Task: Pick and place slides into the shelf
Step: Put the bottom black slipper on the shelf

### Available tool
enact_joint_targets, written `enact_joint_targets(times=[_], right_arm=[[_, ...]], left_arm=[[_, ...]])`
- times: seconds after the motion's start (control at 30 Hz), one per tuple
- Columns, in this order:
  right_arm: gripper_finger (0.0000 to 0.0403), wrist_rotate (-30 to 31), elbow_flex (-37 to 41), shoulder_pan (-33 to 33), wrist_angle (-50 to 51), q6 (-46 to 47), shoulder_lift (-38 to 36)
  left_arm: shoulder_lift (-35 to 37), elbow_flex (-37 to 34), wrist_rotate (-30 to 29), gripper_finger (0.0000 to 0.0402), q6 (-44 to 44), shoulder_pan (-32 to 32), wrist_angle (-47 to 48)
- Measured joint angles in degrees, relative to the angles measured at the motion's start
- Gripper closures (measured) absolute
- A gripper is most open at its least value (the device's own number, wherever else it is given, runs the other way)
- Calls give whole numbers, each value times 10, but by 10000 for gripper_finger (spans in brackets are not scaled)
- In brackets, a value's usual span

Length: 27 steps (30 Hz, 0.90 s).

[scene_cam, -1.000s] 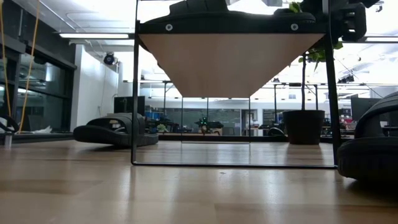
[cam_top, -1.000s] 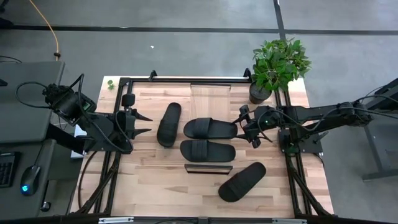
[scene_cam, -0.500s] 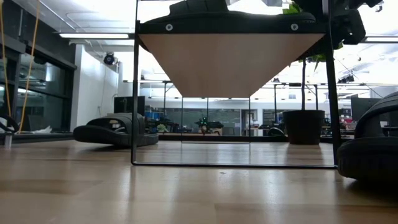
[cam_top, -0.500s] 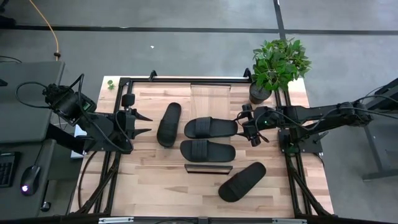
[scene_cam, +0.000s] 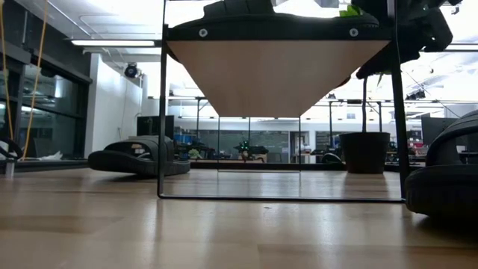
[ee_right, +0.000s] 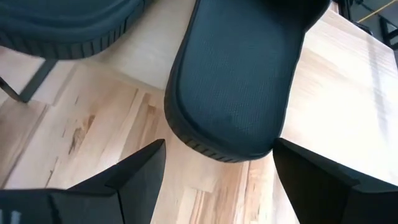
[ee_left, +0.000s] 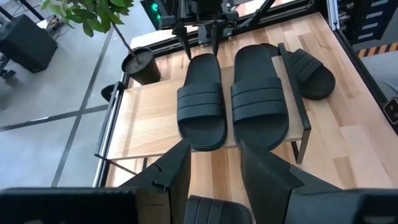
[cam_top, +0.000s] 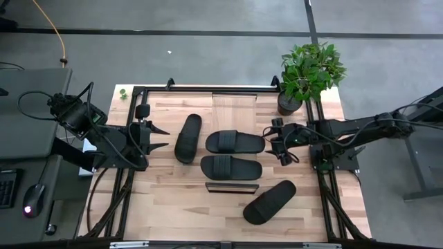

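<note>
Two black foam slide sandals already sit side by side on the light-wood board shelf with dark metal frame (cam_top: 232,181): far one (cam_top: 235,142), near one (cam_top: 231,167). Two remain on the butcher-block desk (cam_top: 173,200): one at 9 o'clock of the shelf (cam_top: 188,137), one at 5 o'clock (cam_top: 270,202).

Step, as I read it: second placement done, right arm at the release/clear stage.

Right gripper (cam_top: 279,148) sits just off the 3 o'clock end of the far shelved sandal, fingers spread, nothing held. Its wrist view shows that sandal's rounded end (ee_right: 239,81) between the parted fingers (ee_right: 112,180), apart from both, resting on the shelf board.

Left gripper (cam_top: 160,137) waits at 9 o'clock, released and empty, pointing at the loose sandal near its tips. Its wrist view shows that sandal's edge (ee_left: 219,212) just below the fingers.

Next call, my guess: the right arm clears and goes for the 5 o'clock sandal, or the left takes the 9 o'clock one. Either needs a descent over the strap and a firm close. Shelf space looks free on the far half, but placement needs care.
</note>
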<state>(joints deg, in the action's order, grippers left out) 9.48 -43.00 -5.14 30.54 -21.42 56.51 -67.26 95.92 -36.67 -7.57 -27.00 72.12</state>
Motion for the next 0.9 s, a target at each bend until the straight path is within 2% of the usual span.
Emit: enact_joint_targets(times=[0.2, 0.4, 0.5, 0.7, 0.9], right_arm=[[116, 44, -7, -26, 21, 20, 0], [116, 68, -55, -51, 84, 91, 0], [116, 58, -71, -61, 103, 131, 0], [116, -11, -75, -80, 120, 220, 0], [116, -44, -75, -110, 131, 323, 0]], left_arm=[[0, 0, 2, 277, -9, 0, 0], [0, 0, 3, 277, -19, 0, 0], [-3, 0, 4, 277, -19, 0, 0], [-16, 0, 26, 277, -19, 0, 0], [-31, 0, 37, 277, -18, 0, 1]])
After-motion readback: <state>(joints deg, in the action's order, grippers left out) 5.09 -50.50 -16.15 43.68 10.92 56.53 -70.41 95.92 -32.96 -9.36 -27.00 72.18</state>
